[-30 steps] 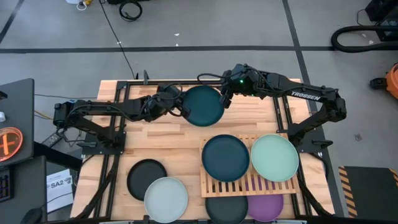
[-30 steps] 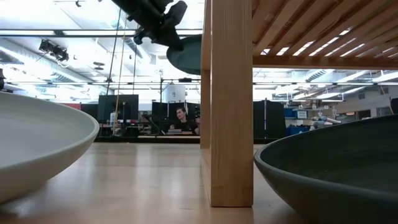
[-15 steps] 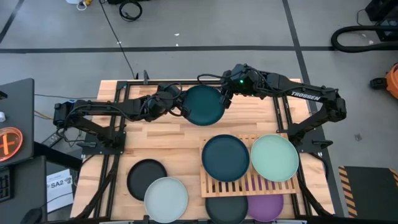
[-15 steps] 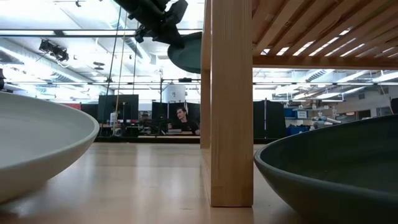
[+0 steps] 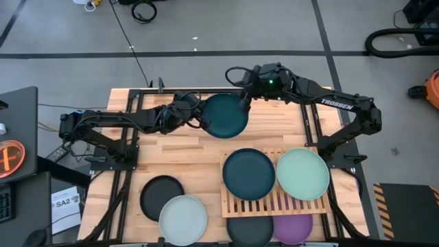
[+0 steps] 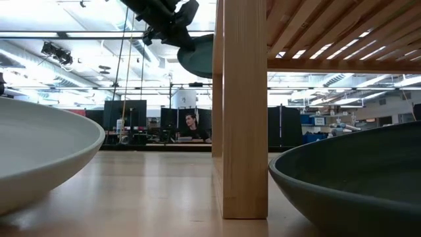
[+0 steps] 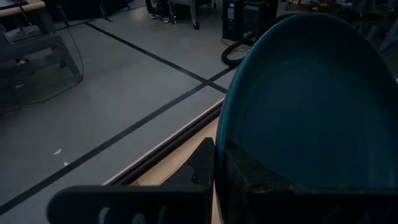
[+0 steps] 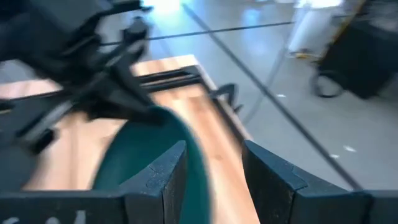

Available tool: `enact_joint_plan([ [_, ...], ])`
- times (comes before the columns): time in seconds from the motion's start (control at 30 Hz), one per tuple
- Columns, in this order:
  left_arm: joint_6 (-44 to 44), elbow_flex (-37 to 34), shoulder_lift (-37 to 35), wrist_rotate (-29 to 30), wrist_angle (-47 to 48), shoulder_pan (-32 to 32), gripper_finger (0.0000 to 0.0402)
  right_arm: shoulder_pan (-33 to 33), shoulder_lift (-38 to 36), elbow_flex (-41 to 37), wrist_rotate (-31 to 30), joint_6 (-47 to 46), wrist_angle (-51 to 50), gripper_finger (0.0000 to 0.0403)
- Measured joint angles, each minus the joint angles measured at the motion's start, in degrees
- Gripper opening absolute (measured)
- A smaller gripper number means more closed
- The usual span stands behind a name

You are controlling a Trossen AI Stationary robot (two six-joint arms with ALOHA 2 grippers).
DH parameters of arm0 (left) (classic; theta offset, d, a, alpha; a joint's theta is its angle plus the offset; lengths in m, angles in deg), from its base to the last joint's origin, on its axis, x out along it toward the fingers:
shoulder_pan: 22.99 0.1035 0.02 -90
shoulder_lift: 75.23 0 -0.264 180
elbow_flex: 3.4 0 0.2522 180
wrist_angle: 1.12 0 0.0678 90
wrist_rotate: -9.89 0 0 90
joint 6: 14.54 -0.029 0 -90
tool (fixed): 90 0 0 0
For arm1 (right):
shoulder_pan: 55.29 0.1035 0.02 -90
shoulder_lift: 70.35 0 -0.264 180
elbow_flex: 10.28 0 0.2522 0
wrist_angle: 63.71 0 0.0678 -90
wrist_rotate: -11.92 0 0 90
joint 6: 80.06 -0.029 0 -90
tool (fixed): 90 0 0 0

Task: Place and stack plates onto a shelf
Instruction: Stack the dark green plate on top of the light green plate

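A: Item one?
B: Round matte teal dinner plate (image 5: 224, 116), held in the air over the far middle of the light butcher-block desk (image 5: 185, 154), well apart from the shelf. Left tool (image 5: 204, 119) is clamped on its left rim; the left wrist view shows a dark finger (image 7: 249, 180) on each face of the rim.

A: And the right tool?
B: Right tool (image 5: 245, 101) sits at the plate's far right edge, fingers spread, with the rim in the gap between them. I cannot tell if they touch it.

A: The shelf?
B: Light wooden slatted rack (image 5: 274, 202), near right of the desk. On top: a dark teal round plate (image 5: 248, 173) and a mint round plate (image 5: 302, 173), side by side, rims touching.

A: Remaining stock?
B: A dark plate (image 5: 250, 230) and a purple plate (image 5: 293, 228), partly under the shelf's near edge. A black plate (image 5: 162, 194) and a pale blue-grey plate (image 5: 183, 219), overlapping, on the desk's near left.
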Motion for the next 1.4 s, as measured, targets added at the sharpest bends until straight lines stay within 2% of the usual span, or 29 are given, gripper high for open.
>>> enact_joint_plan([
  [0.1,0.0,0.0,0.02,0.0,0.0,-0.02,0.002,0.33,0.0,0.0,1.61,0.51,-1.83,0.0161],
  [0.43,0.02,0.0,0.04,0.0,0.02,0.0,0.002,0.19,0.24,0.0,0.36,2.13,-10.89,0.0161],
  [0.73,0.02,0.0,0.04,-0.02,0.02,-0.01,0.002,0.18,0.24,0.0,0.35,2.11,-14.51,0.0157],
  [0.9,0.02,0.0,0.04,-0.02,0.02,0.0,0.002,0.18,0.24,0.0,0.69,2.07,-14.55,0.0125],
  [1.2,0.32,0.0,0.04,0.02,-0.81,-0.03,0.0021,0.0,0.24,0.0,-1.19,1.44,-14.01,0.0027],
  [1.4,0.31,0.0,0.04,-0.32,-1.33,0.56,0.0021,0.11,0.33,0.0,-5.75,0.39,-13.63,0.0019],
])
